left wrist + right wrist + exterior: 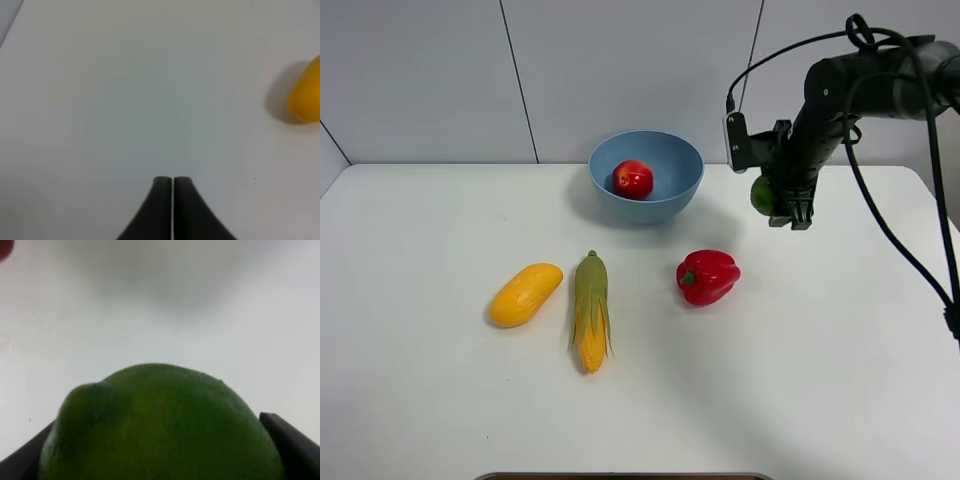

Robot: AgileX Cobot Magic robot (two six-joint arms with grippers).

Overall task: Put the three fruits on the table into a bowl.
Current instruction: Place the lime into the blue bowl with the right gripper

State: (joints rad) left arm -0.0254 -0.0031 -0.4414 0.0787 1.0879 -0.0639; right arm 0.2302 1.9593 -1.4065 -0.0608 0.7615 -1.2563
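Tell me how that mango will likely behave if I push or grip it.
The mango is oblong and lies flat on the table, so a push would probably spin or roll it, not tip it. Its smooth rounded skin may slip unless jaws close across its narrow width.

The table (pixel 420 400) is plain white, and the bowl (pixel 660 206) near its far edge is glossy light blue, with a shiny red pomegranate-like fruit (pixel 633 179) inside it. The mango (pixel 525 294) is yellow-orange, the corn cob (pixel 591 310) has a dull green husk streaked over yellow kernels, yellowest at the end toward the near edge, and the bell pepper (pixel 708 276) is bright red with a green stem. The lime (pixel 760 194) is mid green with a yellowish sheen, and the right gripper (pixel 782 212) around it is black, as is the left gripper (pixel 172 182).
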